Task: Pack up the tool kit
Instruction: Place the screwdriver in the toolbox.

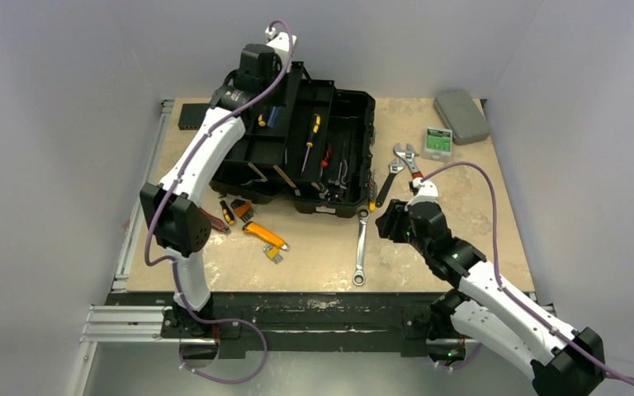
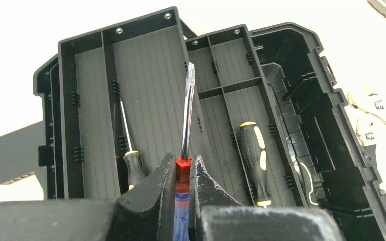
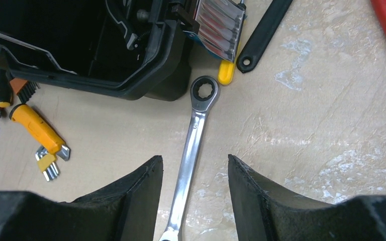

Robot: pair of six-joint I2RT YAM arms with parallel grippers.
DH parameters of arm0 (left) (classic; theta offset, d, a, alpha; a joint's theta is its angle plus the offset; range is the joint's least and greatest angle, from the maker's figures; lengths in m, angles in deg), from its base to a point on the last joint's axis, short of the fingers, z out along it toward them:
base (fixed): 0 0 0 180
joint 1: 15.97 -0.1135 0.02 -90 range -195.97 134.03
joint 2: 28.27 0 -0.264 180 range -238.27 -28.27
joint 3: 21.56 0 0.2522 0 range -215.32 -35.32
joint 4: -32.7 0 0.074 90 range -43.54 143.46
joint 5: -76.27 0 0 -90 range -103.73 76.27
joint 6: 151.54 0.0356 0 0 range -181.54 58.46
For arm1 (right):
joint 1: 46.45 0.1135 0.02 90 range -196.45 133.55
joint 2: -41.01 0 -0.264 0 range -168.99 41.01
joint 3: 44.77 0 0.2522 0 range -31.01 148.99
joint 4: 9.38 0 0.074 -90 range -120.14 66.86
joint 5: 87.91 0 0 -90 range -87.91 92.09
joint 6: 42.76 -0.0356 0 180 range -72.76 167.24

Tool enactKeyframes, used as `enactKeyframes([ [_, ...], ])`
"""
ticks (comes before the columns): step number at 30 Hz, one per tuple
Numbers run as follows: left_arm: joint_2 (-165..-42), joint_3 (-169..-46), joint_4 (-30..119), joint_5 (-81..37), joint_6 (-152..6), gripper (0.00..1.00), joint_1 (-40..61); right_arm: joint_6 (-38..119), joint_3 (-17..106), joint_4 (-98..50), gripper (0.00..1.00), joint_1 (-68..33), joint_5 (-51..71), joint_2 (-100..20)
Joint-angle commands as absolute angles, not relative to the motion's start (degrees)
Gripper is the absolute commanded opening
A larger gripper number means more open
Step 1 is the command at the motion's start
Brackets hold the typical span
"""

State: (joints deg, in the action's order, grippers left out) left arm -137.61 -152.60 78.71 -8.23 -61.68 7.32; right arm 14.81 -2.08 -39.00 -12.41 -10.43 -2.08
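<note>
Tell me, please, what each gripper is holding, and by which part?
The left gripper grips a screwdriver by its red-and-blue handle; the right gripper is open, holding nothing.

I can't make out a single word or number from here. The small box near the far edge carries a green label with print, and the toolbox has a pale strip of lettering on its front wall, both too small to read. A stamped mark on the ratchet wrench shank is too blurred for me.
</note>
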Motion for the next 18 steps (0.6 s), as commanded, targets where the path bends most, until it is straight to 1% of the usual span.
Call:
enactKeyframes([
  [1, -138.96, -156.04, 77.85, -7.68, -66.23, 0.00, 5.72, 14.12, -0.29, -36.39, 0.49, -12.53, -10.89, -3.18],
  [4, -140.34, -156.87, 78.20, -7.40, -67.66, 0.00, 5.08, 14.06, -0.25, -35.68, 0.49, -12.57, -10.41, -4.16],
  [5, -140.97, -157.62, 78.64, -7.40, -68.25, 0.02, 4.93, 14.02, -0.25, -35.57, 0.49, -12.55, -10.40, -4.43],
  [7, -142.20, -159.21, 79.93, -7.43, -69.28, 0.13, 4.78, 14.06, -0.21, -35.33, 0.49, -12.57, -10.48, -4.88],
  [8, -142.71, -159.88, 80.52, -7.55, -69.88, 0.19, 4.71, 14.09, -0.35, -35.17, 0.49, -12.61, -10.48, -5.08],
  [9, -143.05, -160.26, 81.16, -7.69, -70.42, 0.28, 4.68, 14.05, -0.39, -34.98, 0.49, -12.54, -10.54, -5.19],
  [11, -143.82, -161.18, 82.32, -7.66, -71.89, 0.38, 4.60, 13.95, -0.64, -34.62, 0.49, -12.60, -10.38, -5.46],
  [14, -144.19, -162.51, 83.82, -7.84, -73.25, 0.62, 4.46, 13.91, -0.66, -34.39, 0.49, -12.53, -10.02, -5.80],
  [18, -142.68, -164.73, 85.71, -8.67, -73.50, 0.79, 4.42, 13.93, -0.56, -34.64, 0.49, -12.55, -9.97, -5.52],
])
